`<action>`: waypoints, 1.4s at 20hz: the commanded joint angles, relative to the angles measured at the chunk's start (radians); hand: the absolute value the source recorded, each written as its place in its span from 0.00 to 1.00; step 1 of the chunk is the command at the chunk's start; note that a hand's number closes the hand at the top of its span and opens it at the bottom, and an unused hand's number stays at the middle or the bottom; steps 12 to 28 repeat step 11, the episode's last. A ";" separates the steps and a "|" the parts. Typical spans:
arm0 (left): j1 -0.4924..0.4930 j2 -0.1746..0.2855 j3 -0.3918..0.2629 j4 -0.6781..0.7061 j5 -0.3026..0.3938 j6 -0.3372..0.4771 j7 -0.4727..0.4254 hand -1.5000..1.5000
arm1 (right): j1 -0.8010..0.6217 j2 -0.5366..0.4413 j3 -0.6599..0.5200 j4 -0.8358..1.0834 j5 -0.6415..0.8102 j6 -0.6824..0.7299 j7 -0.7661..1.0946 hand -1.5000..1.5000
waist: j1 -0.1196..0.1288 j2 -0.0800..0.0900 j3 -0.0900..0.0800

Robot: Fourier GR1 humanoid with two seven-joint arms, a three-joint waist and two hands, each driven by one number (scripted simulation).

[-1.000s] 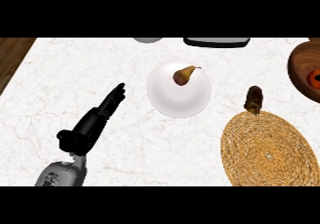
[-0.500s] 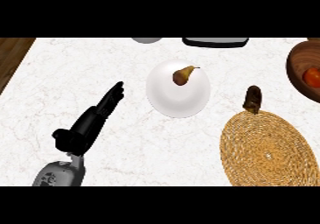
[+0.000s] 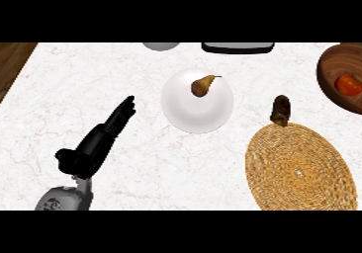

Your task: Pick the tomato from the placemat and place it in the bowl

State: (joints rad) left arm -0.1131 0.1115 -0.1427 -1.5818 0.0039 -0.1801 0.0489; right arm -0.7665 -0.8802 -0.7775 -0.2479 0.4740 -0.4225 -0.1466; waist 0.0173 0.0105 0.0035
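Observation:
The red tomato (image 3: pixel 349 84) lies inside the dark wooden bowl (image 3: pixel 334 69) at the right edge of the head view. The round woven placemat (image 3: pixel 299 168) lies at the lower right with nothing on its middle. My left hand (image 3: pixel 96 143) rests on the counter at the lower left, fingers straight and pointing up-right, holding nothing. My right hand is out of the picture.
A white plate (image 3: pixel 191 111) in the middle carries a brown pear (image 3: pixel 202 86). A small dark brown object (image 3: pixel 280 110) stands at the placemat's top edge. A black item (image 3: pixel 238 47) and a grey one (image 3: pixel 161 46) sit at the far edge. Wood strip (image 3: pixel 9 62) at left.
The view has shifted slightly, so the bowl shows more of the tomato. My left hand has barely moved.

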 commanded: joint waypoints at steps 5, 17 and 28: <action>0.006 -0.011 0.013 -0.016 -0.001 0.015 0.028 0.50 | 0.236 -0.092 -0.161 0.002 -0.183 0.140 -0.197 0.00 | -0.018 -0.007 0.000; -0.026 -0.019 0.009 -0.010 -0.021 0.022 0.043 0.50 | 0.386 -0.140 -0.219 0.033 -0.269 0.325 -0.306 0.00 | -0.018 -0.007 0.000; -0.026 -0.019 0.009 -0.010 -0.021 0.022 0.043 0.50 | 0.386 -0.140 -0.219 0.033 -0.269 0.325 -0.306 0.00 | -0.018 -0.007 0.000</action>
